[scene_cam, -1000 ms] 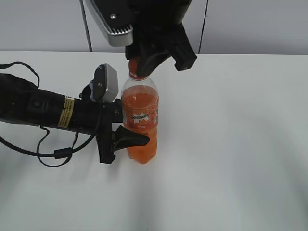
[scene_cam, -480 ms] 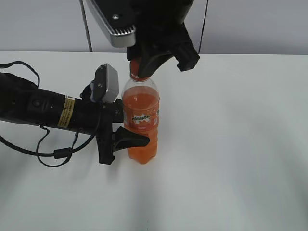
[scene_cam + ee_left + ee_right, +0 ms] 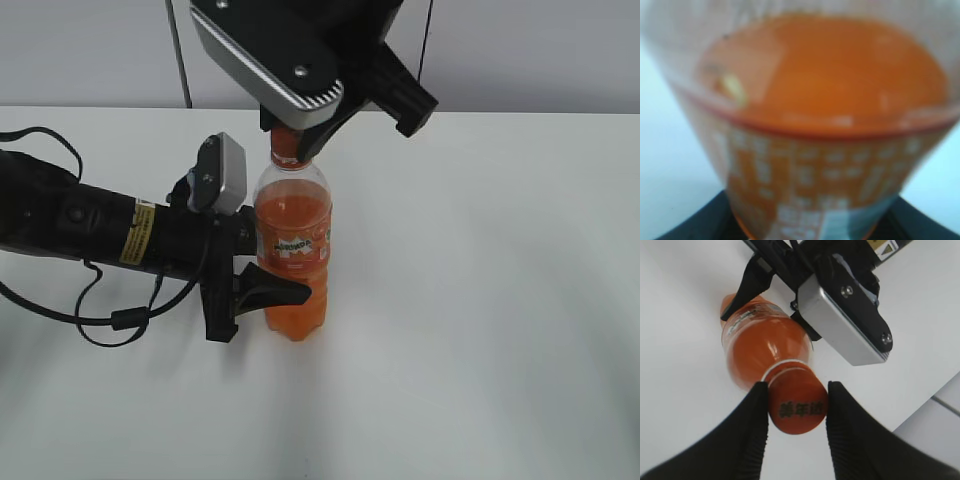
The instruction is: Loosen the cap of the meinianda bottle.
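The meinianda bottle (image 3: pixel 292 215) stands upright on the white table, full of orange drink, with an orange label. My left gripper (image 3: pixel 283 288) comes in from the left and is shut on its lower body. In the left wrist view the bottle (image 3: pixel 820 100) fills the frame, blurred, with the dark jaws at the bottom corners. My right gripper (image 3: pixel 797 386) comes down from above, and its two ribbed fingers press both sides of the orange cap (image 3: pixel 798 409), which has dark lettering on top. In the exterior view the cap (image 3: pixel 285 150) is partly hidden by that gripper.
The left arm lies low across the table's left side, with a black cable (image 3: pixel 100 322) looped beside it. Its wrist camera (image 3: pixel 222 172) stands just left of the bottle's shoulder. A grey wall runs behind the table's far edge (image 3: pixel 520 113).
My right wrist has turned about the cap, its camera housing swinging round towards the front. The bottle and the left gripper have stayed in place.
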### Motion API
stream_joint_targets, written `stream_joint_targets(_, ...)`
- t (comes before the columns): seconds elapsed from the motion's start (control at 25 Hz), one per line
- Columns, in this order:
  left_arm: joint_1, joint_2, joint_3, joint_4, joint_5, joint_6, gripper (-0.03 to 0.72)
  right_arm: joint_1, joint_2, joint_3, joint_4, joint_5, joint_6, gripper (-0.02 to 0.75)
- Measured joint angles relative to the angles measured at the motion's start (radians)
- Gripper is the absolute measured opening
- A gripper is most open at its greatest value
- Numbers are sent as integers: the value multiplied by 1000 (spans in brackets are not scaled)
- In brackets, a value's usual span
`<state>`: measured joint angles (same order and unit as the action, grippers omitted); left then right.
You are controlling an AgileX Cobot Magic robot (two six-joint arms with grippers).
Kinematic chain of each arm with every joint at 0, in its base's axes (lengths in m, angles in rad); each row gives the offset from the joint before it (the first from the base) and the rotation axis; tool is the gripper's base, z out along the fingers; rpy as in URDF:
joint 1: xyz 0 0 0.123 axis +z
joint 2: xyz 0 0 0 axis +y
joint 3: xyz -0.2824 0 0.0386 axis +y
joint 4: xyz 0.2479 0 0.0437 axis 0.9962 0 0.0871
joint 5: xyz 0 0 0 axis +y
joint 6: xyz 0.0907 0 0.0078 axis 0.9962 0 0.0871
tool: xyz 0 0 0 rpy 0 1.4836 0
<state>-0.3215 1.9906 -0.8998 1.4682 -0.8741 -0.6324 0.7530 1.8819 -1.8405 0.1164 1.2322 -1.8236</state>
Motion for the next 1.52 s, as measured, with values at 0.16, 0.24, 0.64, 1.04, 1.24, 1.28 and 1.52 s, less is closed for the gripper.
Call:
stream_joint_targets(0.16, 0, 0, -2, 4, 0, 0, 365, 0, -1, 0, 0, 0, -166, 270)
stream_joint_targets(0.24, 0, 0, -2, 4, 0, -1, 365, 0, -1, 0, 0, 0, -247, 270)
stream_joint_targets(0.64, 0, 0, -2, 7, 0, -3, 365, 0, -2, 0, 1, -1, -593, 269)
stream_joint_targets(1.04, 0, 0, -2, 11, -2, -3, 365, 0, -2, 0, 23, -2, -870, 269)
stream_joint_targets(1.24, 1, 0, -2, 17, -5, -3, 365, 0, -4, -1, 41, -2, -1072, 269)
stream_joint_targets(1.28, 1, 0, -2, 17, -5, -3, 365, 0, -5, -1, 42, -2, -1086, 269)
stream_joint_targets(1.52, 1, 0, -2, 17, -5, -3, 364, 0, -5, -1, 44, -2, -1200, 269)
